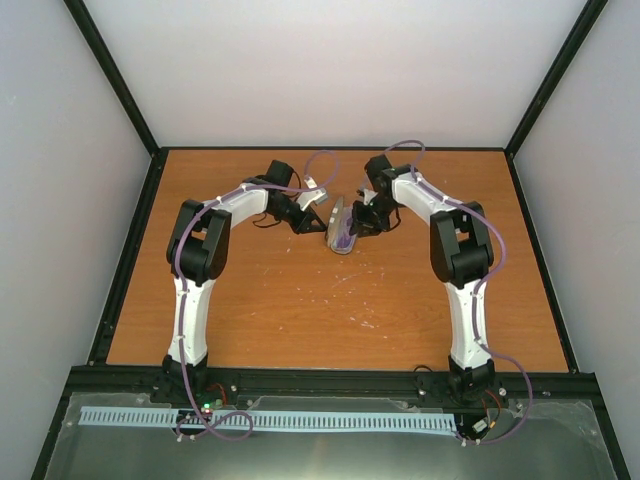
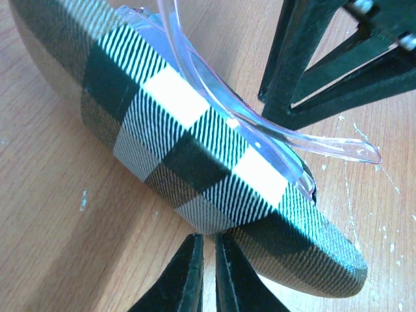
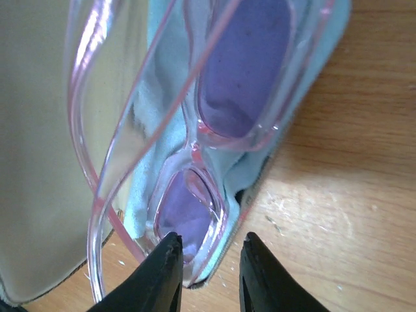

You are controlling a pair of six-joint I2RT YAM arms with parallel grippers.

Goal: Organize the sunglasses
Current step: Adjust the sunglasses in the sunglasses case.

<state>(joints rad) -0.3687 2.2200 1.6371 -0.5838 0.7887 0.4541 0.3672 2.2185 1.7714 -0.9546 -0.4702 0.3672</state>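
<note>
Black rail (image 1: 330, 380) nearest, at the near edge of the table (image 1: 300, 320), arm bases on it. Wood top, pale specks and scuffs. The left arm (image 1: 195, 270) and right arm (image 1: 465, 270) both bend in toward mid-table and meet at the case (image 2: 195, 149).

On the left gripper (image 2: 208, 239) the fingers are pinched shut. The tips are right at the case's checked outer shell, contact cannot tell.

On the right gripper (image 3: 210, 239) the fingers are parted, released, gripping nothing. The lower lens of the sunglasses (image 3: 244, 65) sits just above the gap, close to one finger, touching or not cannot tell.

The case sits between the two grippers, black/white/tan check outside, open side facing the right gripper.

The sunglasses are in the case: clear pink frame, purple-tinted lenses, lying on pale blue fabric (image 3: 162, 97) (lining or cloth, cannot tell). The clear temple arms loop up off the frame, and one tip (image 2: 351, 151) pokes out over the case rim toward the right gripper. A tan panel (image 3: 39, 162) is left of the glasses in the right wrist view.

Farther back: wood to the far edge, black posts (image 1: 115, 75), grey walls (image 1: 330, 60)
</note>
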